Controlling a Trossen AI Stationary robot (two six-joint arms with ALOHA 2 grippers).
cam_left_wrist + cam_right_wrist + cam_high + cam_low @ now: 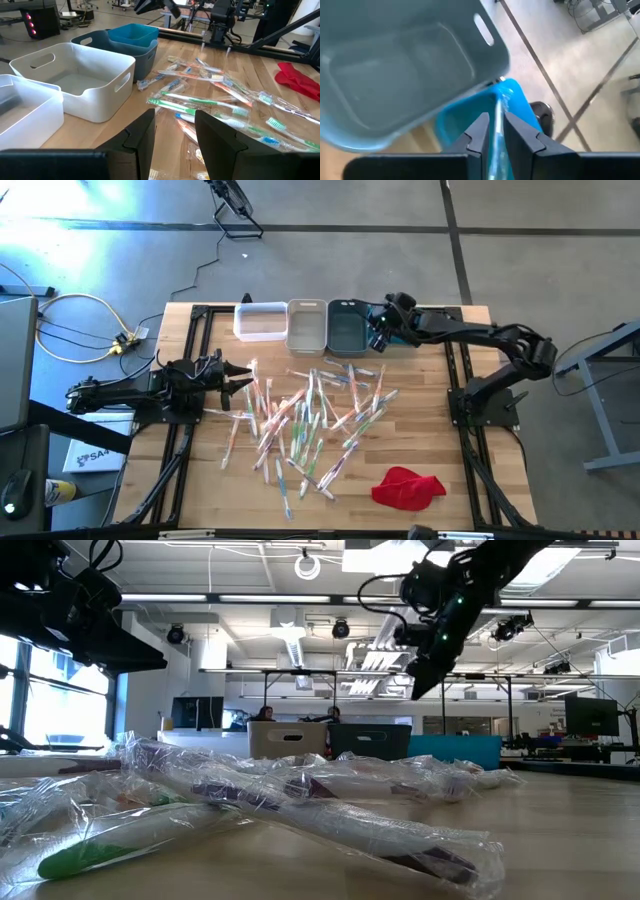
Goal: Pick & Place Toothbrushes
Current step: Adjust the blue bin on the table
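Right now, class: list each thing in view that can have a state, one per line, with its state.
left gripper: open, empty, by the pile
right gripper: nearly shut, empty, above the blue bin
toothbrushes: scattered, wrapped
grey bin: empty
red cloth: crumpled

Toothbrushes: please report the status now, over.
Right gripper over the blue bin, nearly shut, empty. Left gripper open, by the pile of toothbrushes, holding nothing. Nothing in the way.

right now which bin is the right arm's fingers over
The small blue bin, at the row's right end beside the grey bin; a wrapped toothbrush lies in it.
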